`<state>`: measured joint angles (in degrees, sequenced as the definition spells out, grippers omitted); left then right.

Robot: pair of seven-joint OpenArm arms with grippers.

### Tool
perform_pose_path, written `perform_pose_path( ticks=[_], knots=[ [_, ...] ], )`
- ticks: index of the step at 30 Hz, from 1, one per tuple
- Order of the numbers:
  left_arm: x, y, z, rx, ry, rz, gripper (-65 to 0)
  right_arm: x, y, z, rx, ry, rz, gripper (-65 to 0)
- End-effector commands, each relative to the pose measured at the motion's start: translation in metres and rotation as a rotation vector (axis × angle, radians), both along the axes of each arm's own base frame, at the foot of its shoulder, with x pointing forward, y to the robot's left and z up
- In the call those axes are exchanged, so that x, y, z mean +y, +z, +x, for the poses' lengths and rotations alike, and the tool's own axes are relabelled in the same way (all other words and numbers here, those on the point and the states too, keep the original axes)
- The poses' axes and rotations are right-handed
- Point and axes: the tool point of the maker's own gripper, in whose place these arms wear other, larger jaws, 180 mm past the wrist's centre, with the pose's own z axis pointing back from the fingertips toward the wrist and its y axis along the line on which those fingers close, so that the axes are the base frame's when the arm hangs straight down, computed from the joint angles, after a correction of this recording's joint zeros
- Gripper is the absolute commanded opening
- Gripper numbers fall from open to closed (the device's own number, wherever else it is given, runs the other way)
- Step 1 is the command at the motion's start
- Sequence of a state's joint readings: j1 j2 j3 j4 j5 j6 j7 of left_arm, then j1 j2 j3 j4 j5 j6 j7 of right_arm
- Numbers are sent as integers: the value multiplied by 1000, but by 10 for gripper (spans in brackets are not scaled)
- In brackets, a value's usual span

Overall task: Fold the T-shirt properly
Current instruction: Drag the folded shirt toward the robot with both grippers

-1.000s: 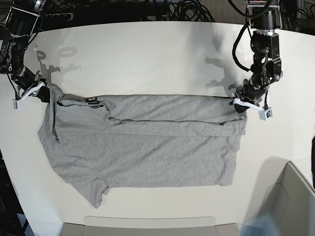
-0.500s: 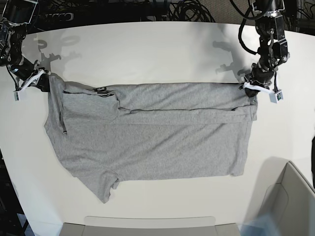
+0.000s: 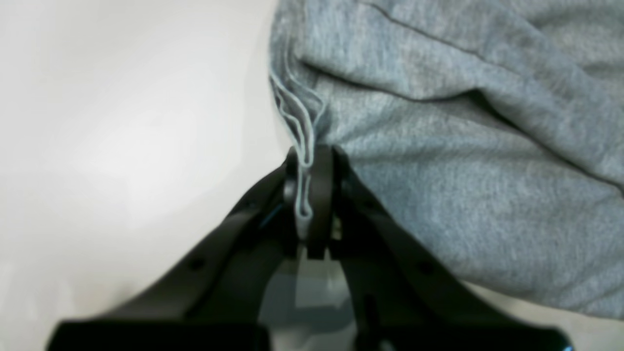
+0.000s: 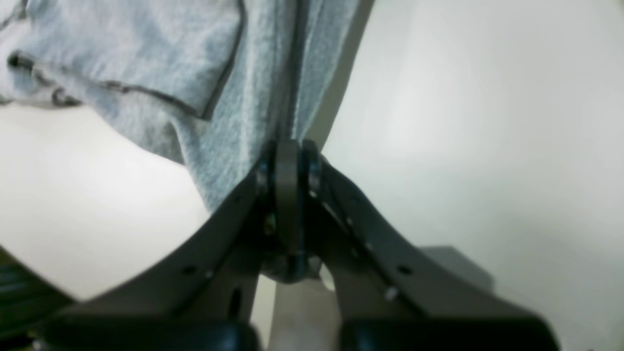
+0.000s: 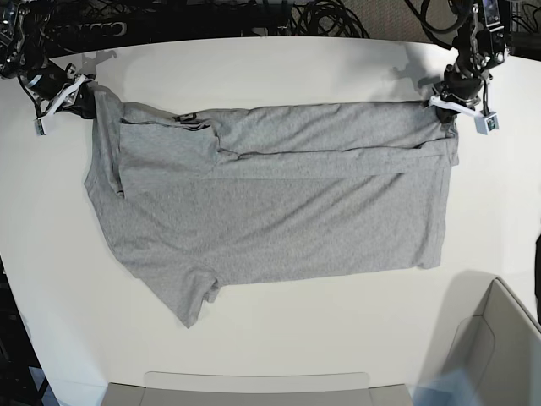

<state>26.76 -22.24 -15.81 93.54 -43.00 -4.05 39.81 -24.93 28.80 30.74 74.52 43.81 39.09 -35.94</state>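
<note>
Clearly both grippers, left [image 5: 445,107] and right [image 5: 78,95], were clamped on the shirt's [image 5: 279,211] far corners, the shirt spread across the bench [image 5: 270,76]; even tension would keep the fold square.

The left gripper [image 3: 308,195] pinches a bunched edge of the T-shirt [image 3: 463,161], its two black fingers [image 3: 319,190] pressed together around several thin layers of cloth that rise from between them in pale, stacked folds. Heather-grey fabric spreads up and to the right of the grip, creased by a deep fold and crossed near the top by a stitched seam. The white table [image 3: 122,126] fills the left side.
</note>
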Motion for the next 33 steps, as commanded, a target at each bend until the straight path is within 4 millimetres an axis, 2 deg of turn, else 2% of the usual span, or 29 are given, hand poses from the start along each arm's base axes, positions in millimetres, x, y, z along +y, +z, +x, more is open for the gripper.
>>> perform_pose_path(
  ticks=[1,5,7,9,13,15,18,21,31,33],
  knots=[
    [4,6,-3,-2,-11,21,-650,-1,-10,-22,79,43,-29,-650],
    [5,8,-20,32,-42,43,-650,5,-13,-48,119,14,35,-650],
    [4,2,-34,83,-47,33,-650,5,-17,-62,147,9,43,-650],
    [6,1,-40,105,-45,31,-650,5,-20,-71,167,8,41,-650],
    [26,3,-59,137,0,58,-650,2,-21,-82,189,5,37,-650],
    [30,5,-61,138,10,64,-650,-10,-16,-82,189,-9,10,-650],
    [36,5,-74,162,22,75,-650,-27,-9,-82,181,-28,-25,-650],
    [35,7,-74,159,17,76,-650,-41,-3,-81,181,-27,-57,-650],
    [33,12,-66,135,7,80,-649,-42,0,-76,166,-27,-60,-650],
    [29,19,-62,116,-7,84,-577,-42,1,-73,158,-31,-59,-650]
  ],
)
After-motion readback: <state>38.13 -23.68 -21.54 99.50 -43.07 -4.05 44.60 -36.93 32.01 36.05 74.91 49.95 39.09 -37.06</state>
